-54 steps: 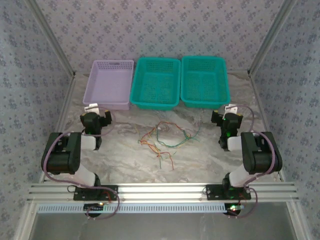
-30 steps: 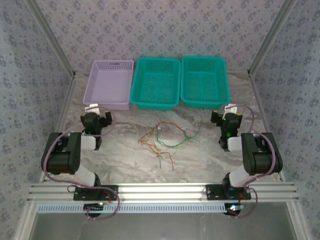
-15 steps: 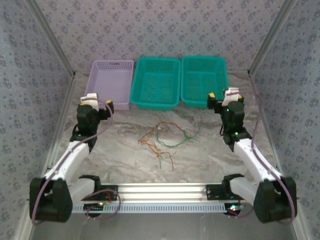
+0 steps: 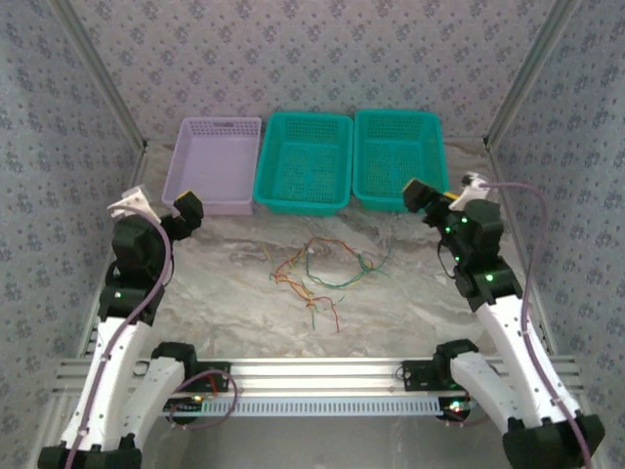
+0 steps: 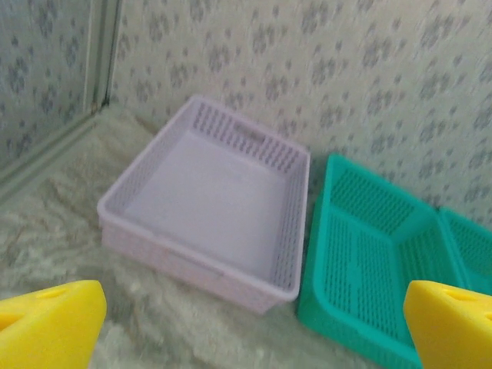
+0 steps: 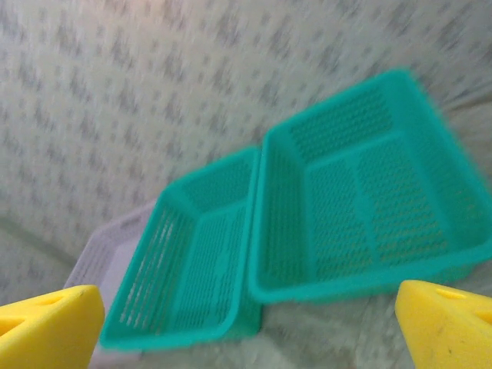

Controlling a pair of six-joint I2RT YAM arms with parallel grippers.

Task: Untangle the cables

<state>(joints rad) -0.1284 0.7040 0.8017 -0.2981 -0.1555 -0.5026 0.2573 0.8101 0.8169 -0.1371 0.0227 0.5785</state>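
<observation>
The cables [image 4: 322, 269] lie in a loose tangle on the marble table, thin orange, red, green and dark wires crossing one another in the middle. My left gripper [image 4: 161, 208] is raised at the left, well away from the tangle, open with nothing between its yellow fingertips [image 5: 50, 323]. My right gripper [image 4: 437, 193] is raised at the right, near the front of the right teal basket, also open and empty, yellow fingertips [image 6: 446, 323] wide apart.
Three baskets stand in a row at the back: a lilac basket [image 4: 186, 186], a middle teal basket [image 4: 264, 181] and a right teal basket [image 4: 363, 191], all empty. Patterned walls close in the table on three sides.
Both arms have unfolded from their tucked rest pose and lifted their grippers up and outward, the left toward the left wall, the right toward the right. The cables have not moved.
</observation>
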